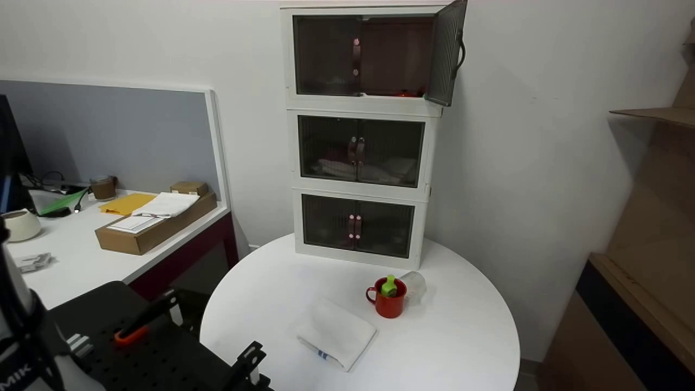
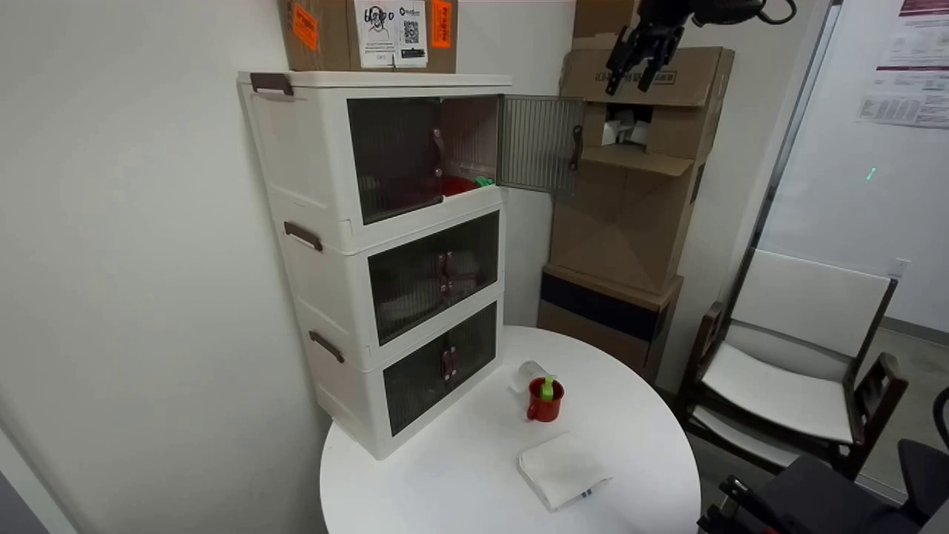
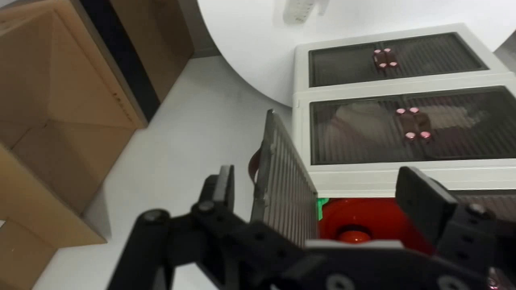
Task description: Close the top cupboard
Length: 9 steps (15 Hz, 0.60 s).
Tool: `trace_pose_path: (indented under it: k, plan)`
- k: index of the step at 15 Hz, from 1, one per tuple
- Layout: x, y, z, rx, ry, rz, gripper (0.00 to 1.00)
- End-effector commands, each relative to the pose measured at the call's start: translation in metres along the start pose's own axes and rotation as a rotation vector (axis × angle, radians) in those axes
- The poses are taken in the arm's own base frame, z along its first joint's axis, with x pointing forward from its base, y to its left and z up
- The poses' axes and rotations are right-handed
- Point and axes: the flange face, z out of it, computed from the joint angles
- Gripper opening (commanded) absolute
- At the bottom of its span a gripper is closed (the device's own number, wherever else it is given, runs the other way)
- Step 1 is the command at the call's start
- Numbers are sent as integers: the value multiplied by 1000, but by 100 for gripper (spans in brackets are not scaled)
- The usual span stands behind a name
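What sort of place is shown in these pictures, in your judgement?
Most likely an office or lab workroom: there is a white desk backed by a grey partition, and there are stacked cardboard boxes.

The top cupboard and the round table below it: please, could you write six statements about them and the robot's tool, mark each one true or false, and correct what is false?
1. One door of the top cupboard stands open. True.
2. Every lower compartment has an open door too. False: the middle compartment and the bottom compartment have theirs shut.
3. A red object shows inside the top cupboard. True.
4. Something is gripping the open door. False: the tool is open and holds nothing.
5. A folded white cloth lies on the round table. True.
6. There is no mug on the table. False: a red mug with a green object in it stands there.
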Motion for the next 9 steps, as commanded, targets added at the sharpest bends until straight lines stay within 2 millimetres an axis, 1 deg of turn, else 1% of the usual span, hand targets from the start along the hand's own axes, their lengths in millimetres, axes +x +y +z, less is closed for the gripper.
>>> trace_pose_path:
  k: [1, 3, 5, 7, 9]
  plan:
    - [35, 25, 4, -121, 30, -118, 100]
    - [49, 40, 10, -153, 62, -134, 100]
    - [60, 48, 20, -136, 86, -159, 100]
    - [68, 51, 35, -96, 94, -190, 100]
    - [75, 49, 50, -35, 107, -218, 100]
